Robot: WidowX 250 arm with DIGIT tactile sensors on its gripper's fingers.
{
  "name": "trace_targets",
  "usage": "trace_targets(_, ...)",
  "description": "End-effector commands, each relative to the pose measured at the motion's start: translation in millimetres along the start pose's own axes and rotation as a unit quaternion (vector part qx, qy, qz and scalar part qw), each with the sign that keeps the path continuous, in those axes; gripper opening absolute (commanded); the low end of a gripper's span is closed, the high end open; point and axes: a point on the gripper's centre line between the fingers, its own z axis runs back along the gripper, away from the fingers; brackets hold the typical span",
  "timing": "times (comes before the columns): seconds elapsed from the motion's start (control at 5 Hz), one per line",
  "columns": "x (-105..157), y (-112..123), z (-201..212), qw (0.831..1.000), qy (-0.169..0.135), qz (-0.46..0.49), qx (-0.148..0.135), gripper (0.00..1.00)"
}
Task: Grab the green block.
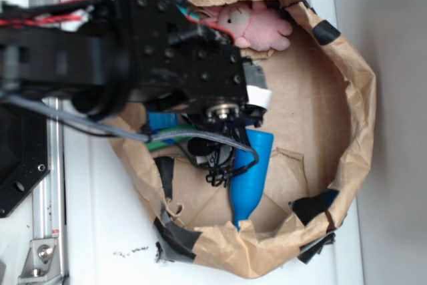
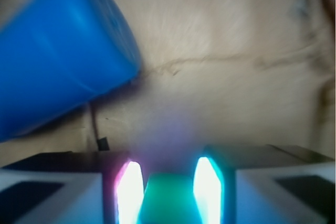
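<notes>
In the wrist view the green block [image 2: 168, 199] sits between my two fingers, its end face filling the gap, and both pads press against its sides. My gripper [image 2: 169, 170] is shut on it, low over the brown paper floor. From the exterior view only a green sliver of the block [image 1: 159, 143] shows under the black arm [image 1: 167, 51], which hides the fingers.
A blue bowling-pin bottle [image 1: 252, 171] [image 2: 58, 56] lies just beside the gripper. A flat blue block [image 1: 160, 123] peeks out under the arm. A pink plush toy [image 1: 257, 25] rests at the far wall. The taped paper bag rim [image 1: 360, 85] encloses everything.
</notes>
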Motion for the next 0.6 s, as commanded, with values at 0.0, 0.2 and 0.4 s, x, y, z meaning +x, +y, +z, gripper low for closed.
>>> trace_targets(0.0, 40, -1, 78, 0.989, -0.092, -0.117, 0.027, 0.0)
trace_targets(0.2, 44, -3, 72, 0.986, -0.089, -0.133, 0.042, 0.0)
trace_targets(0.4, 46, 2, 62, 0.988, -0.082, -0.122, 0.036, 0.0)
